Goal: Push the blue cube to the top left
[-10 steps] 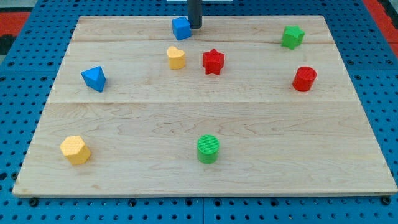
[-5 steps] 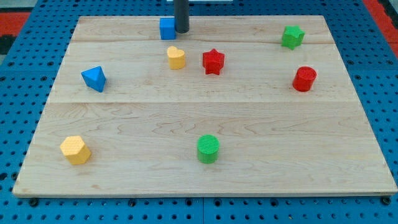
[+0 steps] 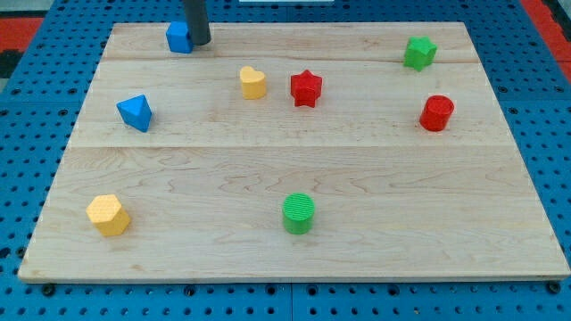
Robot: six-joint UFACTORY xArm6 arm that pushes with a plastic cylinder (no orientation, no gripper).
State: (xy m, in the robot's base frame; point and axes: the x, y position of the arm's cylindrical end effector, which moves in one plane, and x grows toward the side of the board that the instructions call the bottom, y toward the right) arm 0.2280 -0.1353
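The blue cube [image 3: 178,37] sits near the top edge of the wooden board [image 3: 294,178], left of centre. My tip [image 3: 200,42] stands right against the cube's right side, touching it. The dark rod rises from there out of the view's top.
A blue triangular block [image 3: 135,112] lies at the left. A yellow heart block [image 3: 252,82] and a red star [image 3: 305,88] sit below and right of the tip. A green star [image 3: 418,53] and a red cylinder [image 3: 436,113] are at the right. A yellow hexagon [image 3: 108,215] and a green cylinder [image 3: 299,213] lie near the bottom.
My tip and the blue cube have slid left along the board's top edge, from about the centre to the left part. The other blocks have not moved.
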